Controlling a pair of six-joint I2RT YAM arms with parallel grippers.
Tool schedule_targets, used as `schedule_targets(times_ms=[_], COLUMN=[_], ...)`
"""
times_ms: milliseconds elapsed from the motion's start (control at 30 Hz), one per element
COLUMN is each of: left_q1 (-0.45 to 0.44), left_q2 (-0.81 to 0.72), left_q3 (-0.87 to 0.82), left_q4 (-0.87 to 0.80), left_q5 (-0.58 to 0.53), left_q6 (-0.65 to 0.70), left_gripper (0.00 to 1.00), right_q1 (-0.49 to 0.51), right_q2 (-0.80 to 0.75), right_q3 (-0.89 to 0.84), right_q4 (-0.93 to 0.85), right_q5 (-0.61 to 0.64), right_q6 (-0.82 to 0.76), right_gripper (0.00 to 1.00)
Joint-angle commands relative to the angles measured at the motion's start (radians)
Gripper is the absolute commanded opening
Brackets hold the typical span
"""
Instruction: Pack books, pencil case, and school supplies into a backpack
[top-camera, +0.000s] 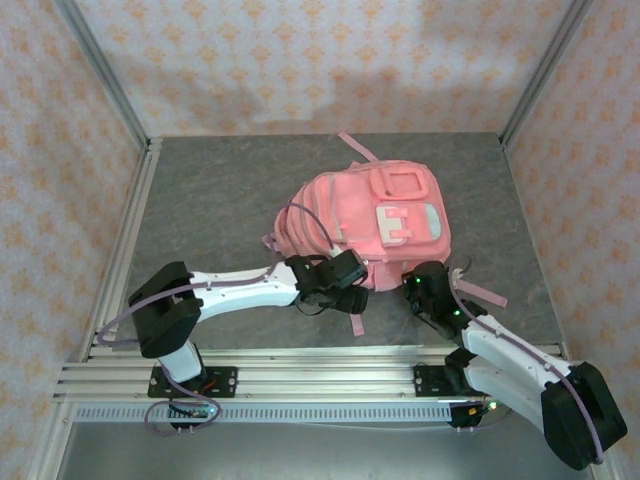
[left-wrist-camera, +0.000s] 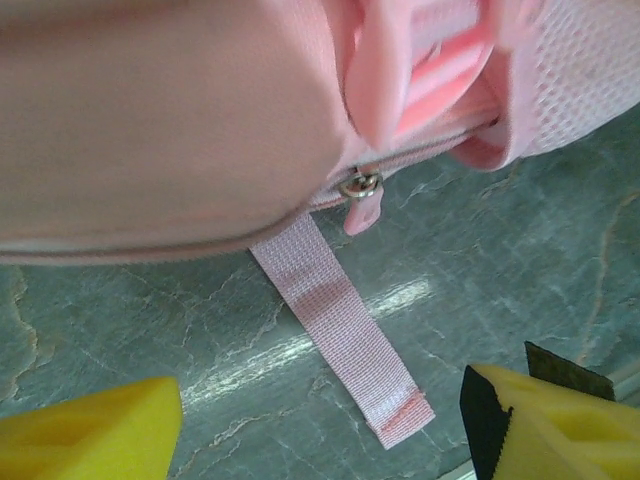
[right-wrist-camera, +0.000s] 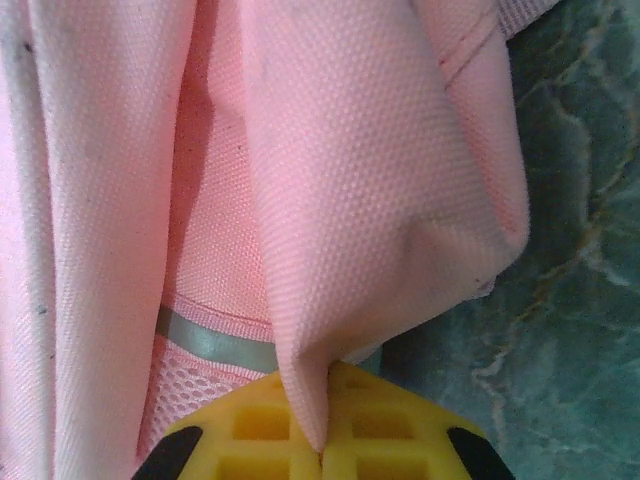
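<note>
Right tool (right-wrist-camera: 322, 452) is pinching a fabric fold at the lower-right edge of the backpack (top-camera: 372, 215), while left tool (left-wrist-camera: 320, 412) is gaping open above a loose strap.

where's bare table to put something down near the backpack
Widest free patch: grey table between the left rail and the backpack. A bare strip runs behind it to the back wall, and a wider one on its right. The near side is crowded: left arm, right arm and loose straps.

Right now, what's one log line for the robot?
backpack: lying on table | left hand: open near zipper pull | right hand: shut on backpack fabric
</note>
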Motion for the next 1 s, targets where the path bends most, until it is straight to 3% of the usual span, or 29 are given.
schedule_targets(times_ms=[0,233,500,800,967], left_q1=[-0.008,-0.011,-0.028,-0.026,-0.018], left_q2=[0.000,0.032,0.050,0.117,0.150], left_q3=[0.034,0.040,0.020,0.030,0.018], left_q4=[-0.046,-0.044,0.037,0.057,0.079], left_q5=[-0.024,-0.100,-0.245,-0.353,-0.390], left_q6=[0.006,-0.035,-0.107,-0.108,-0.109], left_gripper=[0.74,0.73,0.67,0.55,0.53], right_q1=[0.013,0.030,0.124,0.152,0.157], right_q2=[-0.017,-0.013,0.007,0.016,0.004], right_q3=[0.004,0.007,0.032,0.041,0.035], right_q4=[0.133,0.158,0.189,0.215,0.215], right_q5=[-0.013,-0.033,0.038,0.040,0.039], right_q6=[0.022,0.049,0.076,0.085,0.084], right_gripper=[0.00,0.00,0.00,0.00,0.00])
